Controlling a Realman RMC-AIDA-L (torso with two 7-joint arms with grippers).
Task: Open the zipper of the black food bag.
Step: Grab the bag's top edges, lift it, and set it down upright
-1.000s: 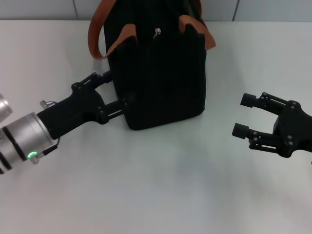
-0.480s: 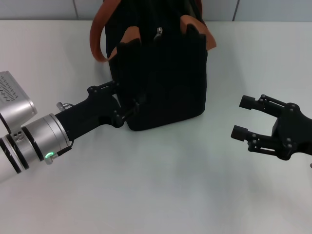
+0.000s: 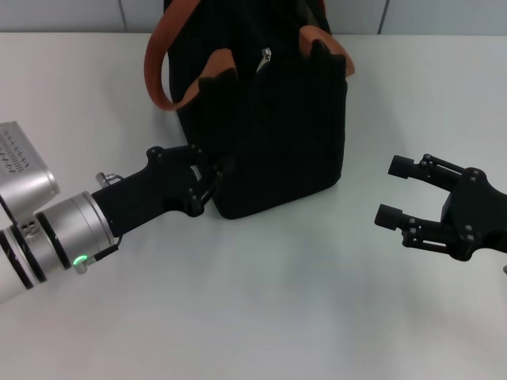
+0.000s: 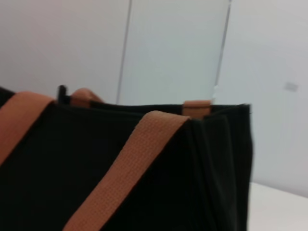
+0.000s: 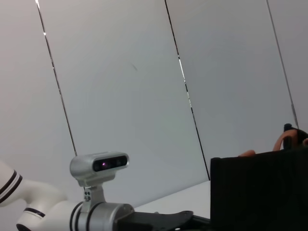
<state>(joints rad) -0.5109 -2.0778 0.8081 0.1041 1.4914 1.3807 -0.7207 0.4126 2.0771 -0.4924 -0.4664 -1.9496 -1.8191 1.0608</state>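
The black food bag (image 3: 273, 134) stands upright at the back middle of the white table, its orange-brown handles (image 3: 158, 63) hanging over the top. The zipper's small silver pull tab (image 3: 265, 55) shows at the top seam. My left gripper (image 3: 210, 178) presses against the bag's lower left corner, black against black. The lower part of the left wrist view is filled by the bag (image 4: 202, 183) and a strap (image 4: 130, 173). My right gripper (image 3: 394, 188) hovers open to the right of the bag, well apart from it. In the right wrist view the bag (image 5: 260, 192) shows as a dark block.
The white table (image 3: 261, 301) stretches out in front of the bag and between the two arms. A pale panelled wall (image 3: 79, 12) runs behind the table. The left arm's silver wrist (image 5: 96, 211) appears in the right wrist view.
My left arm has advanced to the right and forward against the bag's corner. The bag has shifted a little to the right. The right gripper has stayed put.
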